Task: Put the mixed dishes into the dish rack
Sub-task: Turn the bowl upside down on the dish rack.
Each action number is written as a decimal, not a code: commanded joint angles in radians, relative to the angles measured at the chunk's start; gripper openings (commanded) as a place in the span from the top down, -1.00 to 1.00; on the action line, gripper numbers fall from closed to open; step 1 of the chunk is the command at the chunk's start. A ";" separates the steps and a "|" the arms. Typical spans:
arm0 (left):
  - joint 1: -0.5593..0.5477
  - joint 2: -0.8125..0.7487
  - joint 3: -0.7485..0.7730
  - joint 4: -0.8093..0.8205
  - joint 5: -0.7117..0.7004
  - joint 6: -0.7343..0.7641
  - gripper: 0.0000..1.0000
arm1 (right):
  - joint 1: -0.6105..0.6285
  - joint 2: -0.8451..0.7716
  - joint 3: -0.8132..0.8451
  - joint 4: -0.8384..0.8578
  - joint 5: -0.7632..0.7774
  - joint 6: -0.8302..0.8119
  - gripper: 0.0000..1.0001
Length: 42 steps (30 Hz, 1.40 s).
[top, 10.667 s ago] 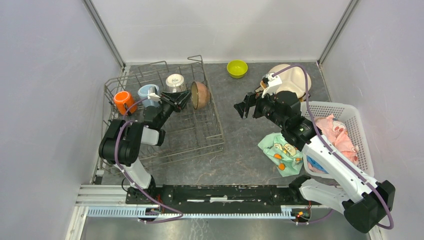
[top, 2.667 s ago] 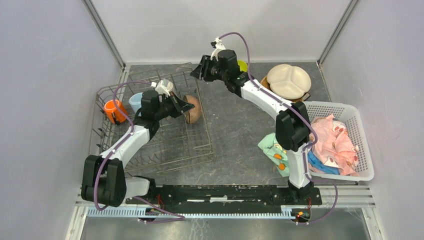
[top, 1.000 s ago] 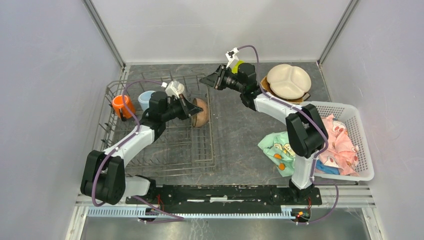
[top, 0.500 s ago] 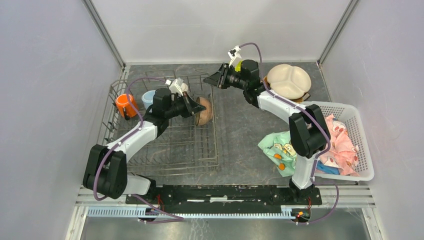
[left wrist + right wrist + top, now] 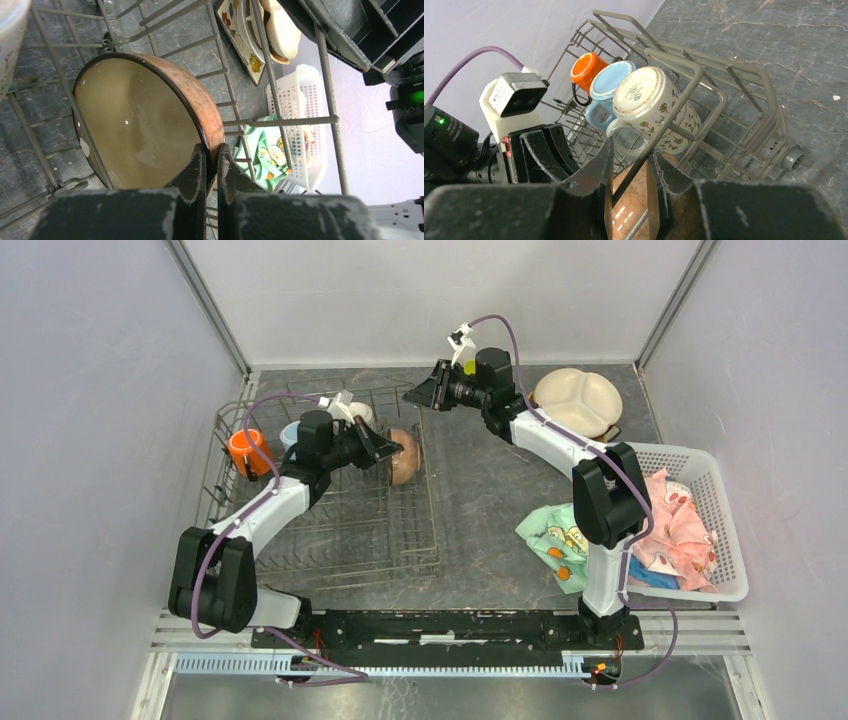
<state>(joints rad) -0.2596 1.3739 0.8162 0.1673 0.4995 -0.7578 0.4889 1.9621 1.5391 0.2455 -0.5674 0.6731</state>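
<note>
Tan bowl [image 5: 145, 125] stands on edge in rack [image 5: 280, 121], by its right side wire, mouth facing left, disc running near–far. L jaws pinch its rim. R jaws narrow, astride rack's far wire; grip unclear. Open desk [image 5: 480, 510] betw rack & cloth [image 5: 553, 540]. Mugs [image 5: 644, 95] along rack's far side.

A: What does the left gripper [image 5: 211, 151] hold?
B: The rim of the tan bowl [image 5: 135, 130]; both fingers [image 5: 197, 165] press it. The bowl stands on its edge between the wires of the dish rack [image 5: 280, 120].
A: And behind it?
B: Stacked plates [image 5: 260, 35], a white basket [image 5: 300, 125], and a teal patterned cloth [image 5: 262, 152] near the basket.
</note>
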 commanded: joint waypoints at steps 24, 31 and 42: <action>0.179 -0.016 -0.011 -0.195 -0.203 0.169 0.47 | -0.041 -0.023 -0.016 0.068 -0.002 -0.344 0.92; 0.180 0.013 0.005 -0.234 -0.210 0.206 0.59 | -0.042 -0.019 -0.014 0.079 -0.005 -0.335 0.92; 0.180 -0.047 0.023 -0.169 -0.092 0.202 0.38 | -0.040 -0.013 -0.008 0.090 -0.004 -0.311 0.86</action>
<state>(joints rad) -0.0799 1.3819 0.8085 -0.0597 0.3485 -0.6003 0.4889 1.9568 1.5406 0.2317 -0.5579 0.6418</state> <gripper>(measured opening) 0.297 0.267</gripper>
